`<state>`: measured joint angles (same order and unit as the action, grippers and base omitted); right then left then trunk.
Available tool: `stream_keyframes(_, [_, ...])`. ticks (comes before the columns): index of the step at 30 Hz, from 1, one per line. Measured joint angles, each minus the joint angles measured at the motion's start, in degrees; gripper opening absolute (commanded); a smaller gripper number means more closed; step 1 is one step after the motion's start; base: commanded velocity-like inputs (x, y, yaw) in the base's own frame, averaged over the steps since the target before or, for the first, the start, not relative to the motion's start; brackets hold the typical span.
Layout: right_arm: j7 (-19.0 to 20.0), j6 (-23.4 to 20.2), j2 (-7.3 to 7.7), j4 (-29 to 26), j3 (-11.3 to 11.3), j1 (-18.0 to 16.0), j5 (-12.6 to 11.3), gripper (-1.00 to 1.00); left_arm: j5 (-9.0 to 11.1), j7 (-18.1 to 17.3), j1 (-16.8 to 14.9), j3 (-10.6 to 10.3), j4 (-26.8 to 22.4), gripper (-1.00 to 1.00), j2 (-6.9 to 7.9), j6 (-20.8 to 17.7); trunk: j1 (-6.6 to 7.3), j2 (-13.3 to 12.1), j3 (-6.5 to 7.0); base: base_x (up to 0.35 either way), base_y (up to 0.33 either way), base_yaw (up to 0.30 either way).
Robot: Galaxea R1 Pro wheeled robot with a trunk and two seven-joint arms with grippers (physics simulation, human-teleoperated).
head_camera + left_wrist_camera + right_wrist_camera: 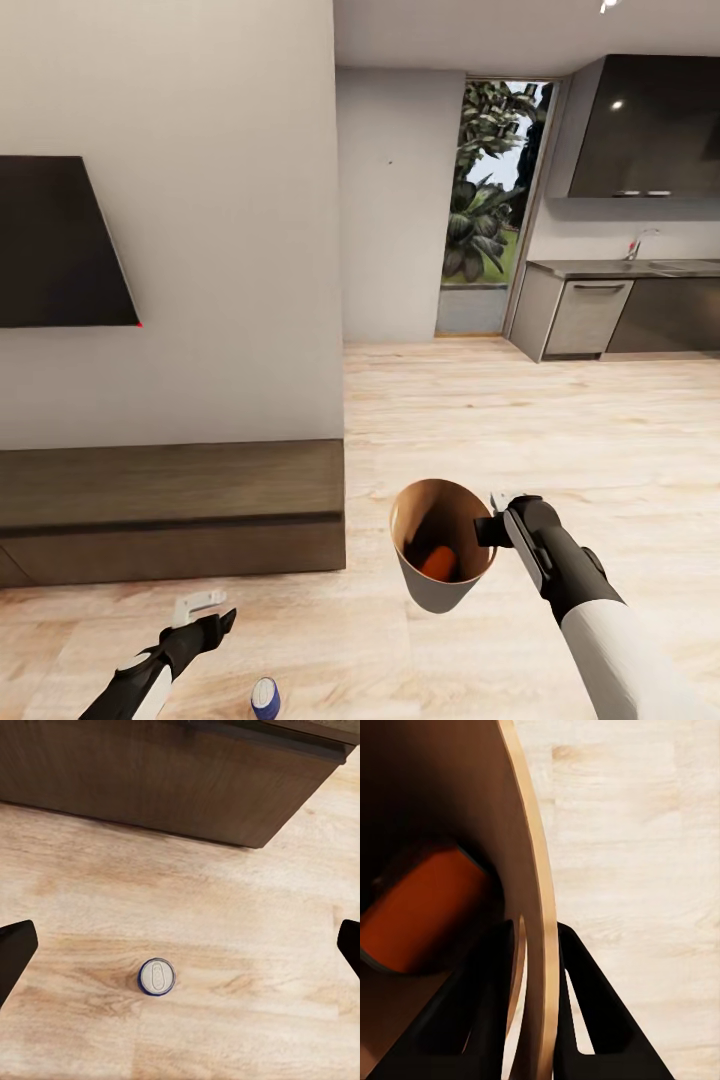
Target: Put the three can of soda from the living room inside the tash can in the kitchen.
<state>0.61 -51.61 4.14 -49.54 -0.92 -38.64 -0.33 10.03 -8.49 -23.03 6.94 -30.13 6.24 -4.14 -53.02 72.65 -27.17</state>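
Even, bright daylight from the glass door; soft shadows, slightly soft render, ceiling-light glints on upper cabinets.

One can lies inside the bin; another stands on the floor.

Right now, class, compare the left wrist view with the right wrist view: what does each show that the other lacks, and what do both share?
Left wrist view alone: the blue soda can standing upright on the floor, seen from above between the open left hand's fingertips, and the dark-wood cabinet beyond.

Right wrist view alone: the trash can, its rim pinched by the right hand, with an orange soda can lying inside.

Both: the light wood floor.
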Motion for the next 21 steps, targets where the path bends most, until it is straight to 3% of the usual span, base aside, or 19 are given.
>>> stream_keyframes(17, [0.0, 0.0, 0.0, 0.0, 0.0, 0.0, 0.0, -1.0, 0.1, 0.0, 0.0, -0.1, 0.0, 1.0, 0.0, 0.0, 0.0, 0.0, 0.0, 0.0, 0.0, 0.0])
stream_keyframes(21, [0.0, 0.0, -0.06, 0.0, 0.0, 0.0, 0.1, -1.0, 0.1, 0.0, 0.0, -0.1, 0.0, 1.0, 0.0, 0.0, -0.87, 1.6, -0.71, 0.0, 0.0, 0.0])
